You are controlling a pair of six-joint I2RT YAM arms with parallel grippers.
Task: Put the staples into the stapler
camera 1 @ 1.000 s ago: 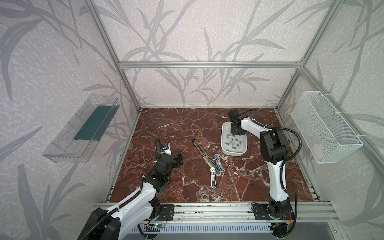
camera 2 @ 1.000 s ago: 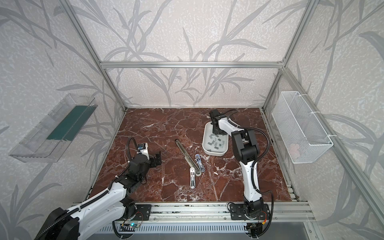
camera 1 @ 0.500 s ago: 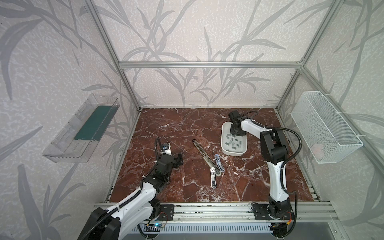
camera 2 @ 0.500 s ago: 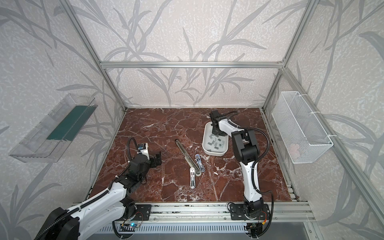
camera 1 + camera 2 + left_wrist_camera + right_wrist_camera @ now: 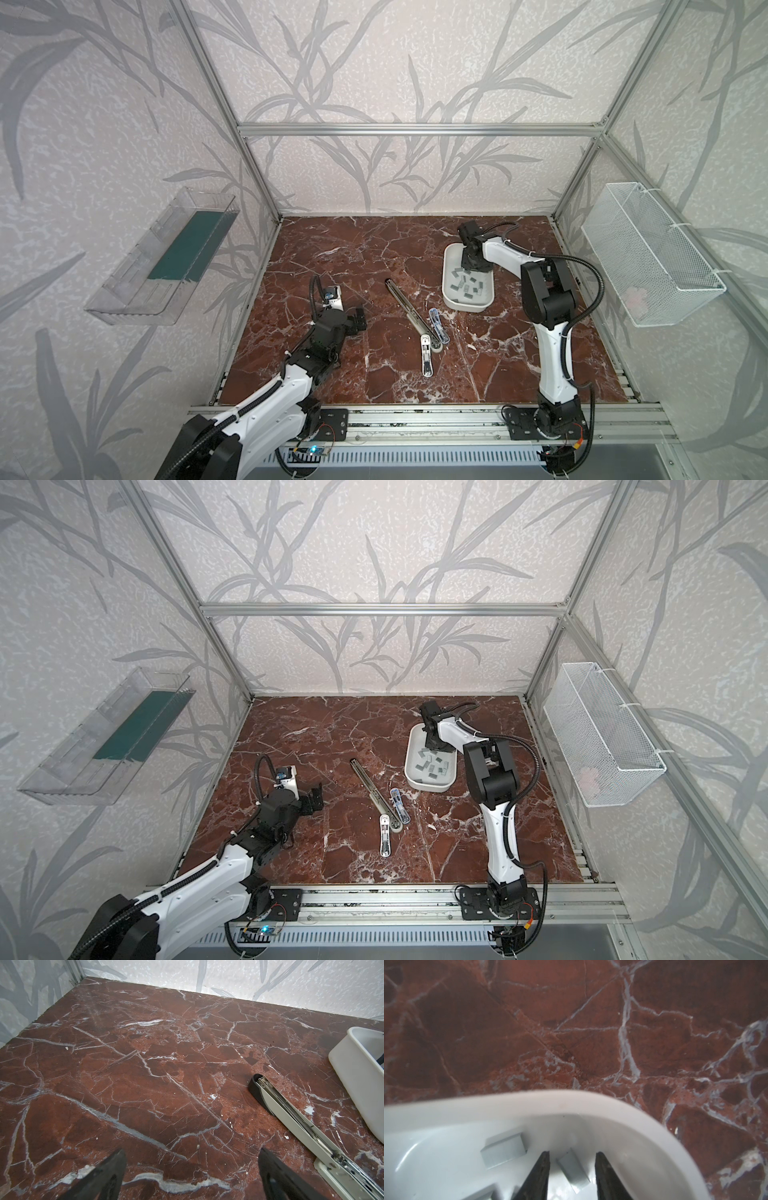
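Note:
The stapler [image 5: 409, 307] lies unfolded flat mid-table, its magazine rail [image 5: 291, 1118] facing up and its white base [image 5: 427, 361] toward the front. Several short grey staples [image 5: 467, 286] lie scattered in a white tray [image 5: 465, 308] at the back right. My right gripper [image 5: 471, 266] points down into the tray's far end. In the right wrist view its fingers [image 5: 542, 1176] stand apart on either side of one staple strip [image 5: 574, 1172], with a gap on both sides. My left gripper [image 5: 357, 322] hovers wide open over bare marble, left of the stapler, with nothing between its fingers [image 5: 108, 1176].
A small clear-blue stapler [image 5: 439, 331] lies just right of the open stapler's hinge. A white wire basket [image 5: 648, 257] hangs on the right wall. On the left wall hangs a clear plastic bin [image 5: 166, 257]. Aluminium frame posts line the marble floor's edges.
My right gripper has shifted slightly inside the far end of the tray. The left arm and the stapler have stayed still.

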